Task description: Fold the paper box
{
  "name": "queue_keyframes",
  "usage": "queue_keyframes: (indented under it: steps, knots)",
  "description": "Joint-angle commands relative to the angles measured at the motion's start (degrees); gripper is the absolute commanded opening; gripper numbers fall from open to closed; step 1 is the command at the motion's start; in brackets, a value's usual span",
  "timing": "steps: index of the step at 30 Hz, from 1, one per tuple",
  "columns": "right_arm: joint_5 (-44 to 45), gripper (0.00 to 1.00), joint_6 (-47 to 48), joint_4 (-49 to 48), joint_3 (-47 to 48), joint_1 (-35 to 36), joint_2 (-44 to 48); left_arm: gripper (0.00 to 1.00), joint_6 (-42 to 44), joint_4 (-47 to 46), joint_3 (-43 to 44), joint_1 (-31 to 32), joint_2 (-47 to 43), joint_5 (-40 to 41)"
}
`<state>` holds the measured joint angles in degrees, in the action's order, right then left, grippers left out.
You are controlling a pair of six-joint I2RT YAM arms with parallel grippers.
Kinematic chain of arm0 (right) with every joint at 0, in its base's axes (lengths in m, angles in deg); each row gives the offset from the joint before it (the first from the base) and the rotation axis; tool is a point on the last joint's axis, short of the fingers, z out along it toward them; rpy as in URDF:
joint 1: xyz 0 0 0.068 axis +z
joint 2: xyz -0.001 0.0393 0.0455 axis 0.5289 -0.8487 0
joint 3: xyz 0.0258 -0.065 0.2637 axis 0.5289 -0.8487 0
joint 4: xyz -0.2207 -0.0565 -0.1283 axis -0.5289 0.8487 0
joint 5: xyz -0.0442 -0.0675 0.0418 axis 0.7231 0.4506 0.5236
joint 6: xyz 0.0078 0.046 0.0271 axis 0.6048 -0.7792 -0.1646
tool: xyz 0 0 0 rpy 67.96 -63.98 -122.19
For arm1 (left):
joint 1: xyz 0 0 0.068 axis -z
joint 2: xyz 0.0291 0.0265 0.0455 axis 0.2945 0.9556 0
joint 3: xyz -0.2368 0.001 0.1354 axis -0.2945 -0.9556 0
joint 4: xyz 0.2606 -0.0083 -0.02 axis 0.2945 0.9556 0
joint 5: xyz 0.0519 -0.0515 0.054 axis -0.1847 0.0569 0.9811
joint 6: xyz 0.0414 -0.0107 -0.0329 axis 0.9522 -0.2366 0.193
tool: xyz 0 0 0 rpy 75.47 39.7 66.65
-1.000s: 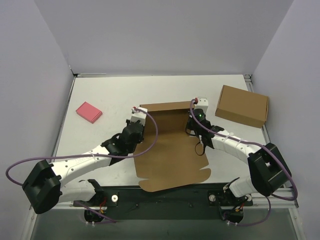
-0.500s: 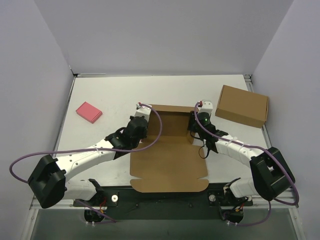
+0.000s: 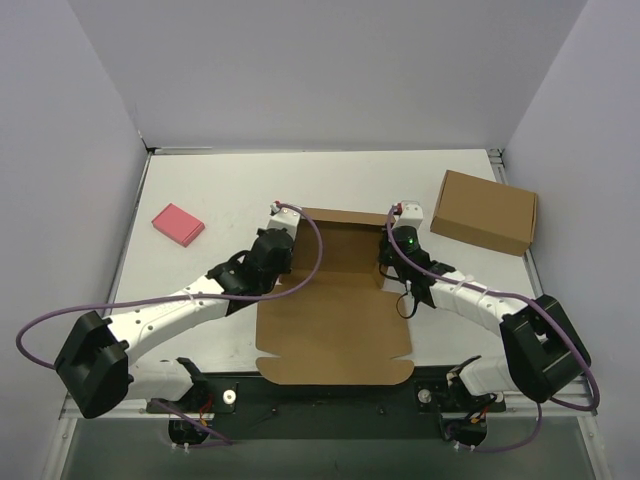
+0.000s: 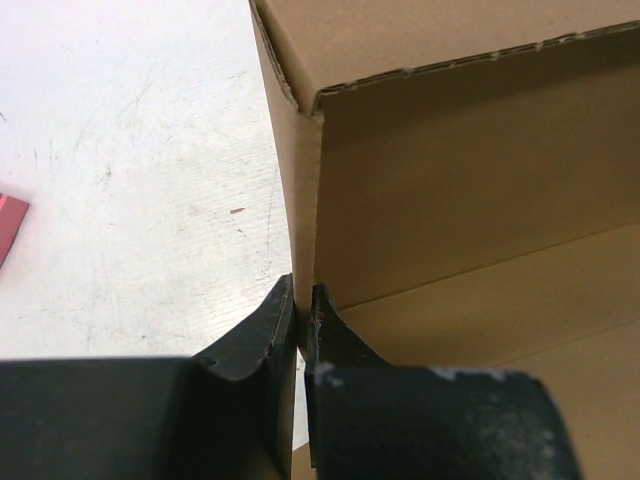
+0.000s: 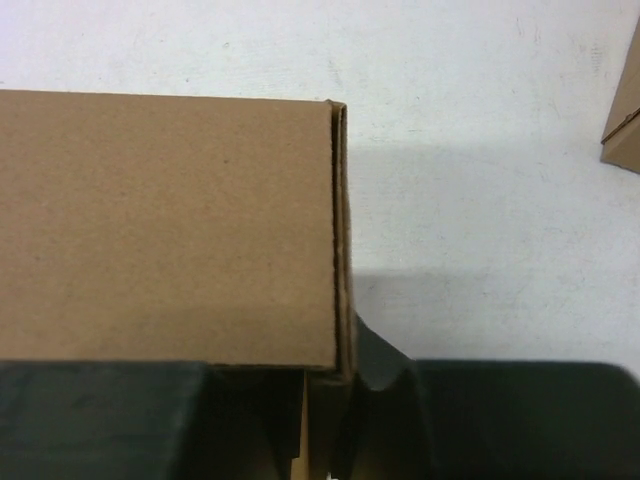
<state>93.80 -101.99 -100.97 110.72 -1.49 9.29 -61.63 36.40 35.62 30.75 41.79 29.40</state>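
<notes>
From above, the fingertips of both pincers were hidden under the wrists, and the right wrist view cut off the paper box (image 5: 170, 230) at its left side. Both arms reached inward from the near edge of the worktop (image 3: 220, 180), bent at the elbow. The paper box lay at the middle of that near edge, its left upright wall pinched in the narrow left gripper (image 4: 303, 300) and its right wall in the narrow right gripper (image 5: 342, 375).
</notes>
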Motion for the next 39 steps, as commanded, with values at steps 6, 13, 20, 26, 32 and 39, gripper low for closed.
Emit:
queue_keyframes:
  steps: [6, 13, 20, 26, 32, 39]
  knots:
    - [9.32, 0.0, 2.65, 5.35, 0.09, -0.11, 0.83, 0.0, 3.38, 2.38, 5.89, -4.1, -1.63, -0.17]
    - [14.06, 0.0, 2.38, 6.84, 0.79, 0.5, -0.23, 0.0, 4.17, 3.08, 6.42, -4.72, -1.01, -0.26]
    - [14.16, 0.31, 4.58, 5.43, 0.26, 1.2, 0.21, 0.0, 4.78, 3.25, 7.38, -5.34, -0.31, -2.27]
    - [4.59, 0.7, 2.57, 6.84, 0.53, 1.56, 4.34, 0.0, 3.38, 7.38, 10.81, -6.13, 3.73, -3.86]
    - [-5.61, 0.78, 2.56, 10.96, -0.53, 2.79, 13.12, 0.0, 3.46, 9.14, 12.57, -8.58, 6.63, -9.3]
    - [-17.66, 0.8, 9.05, 23.95, 3.59, 3.49, 22.7, 0.0, 5.05, 15.11, 18.01, -11.57, 12.61, -20.02]
